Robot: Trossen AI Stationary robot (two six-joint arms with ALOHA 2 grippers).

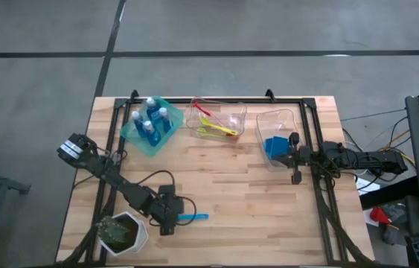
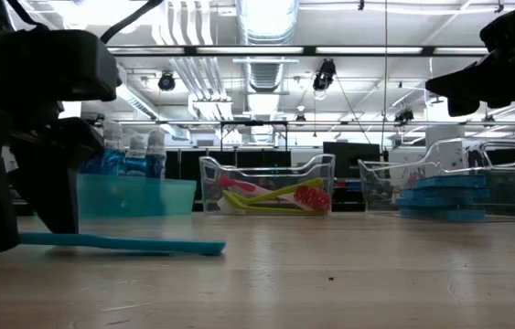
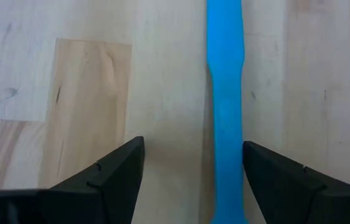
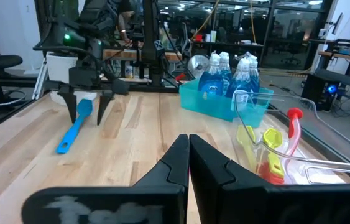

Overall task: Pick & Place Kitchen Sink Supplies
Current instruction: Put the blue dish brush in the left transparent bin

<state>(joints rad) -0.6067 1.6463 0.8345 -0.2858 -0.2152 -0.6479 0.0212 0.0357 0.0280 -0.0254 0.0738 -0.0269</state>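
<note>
A blue long-handled brush (image 1: 193,217) lies flat on the table near its near edge. My left gripper (image 1: 170,216) stands open over it, pointing down. In the left wrist view the brush handle (image 3: 225,112) runs between the fingers, close beside one finger (image 3: 274,180); whether they touch I cannot tell. My right gripper (image 4: 188,155) is shut on nothing and hangs in the air beside the clear bin of blue sponges (image 1: 274,147). Small bottles of blue liquid (image 1: 153,119) stand in a teal bin. Pink and yellow-green brushes (image 1: 215,125) lie in the middle clear bin.
A white pot with a green plant (image 1: 123,232) stands at the table's near left corner, close beside my left arm. The teal bin (image 1: 138,138), the middle clear bin (image 1: 239,119) and the sponge bin (image 1: 287,119) line the far edge. Bare wood (image 1: 246,201) lies between.
</note>
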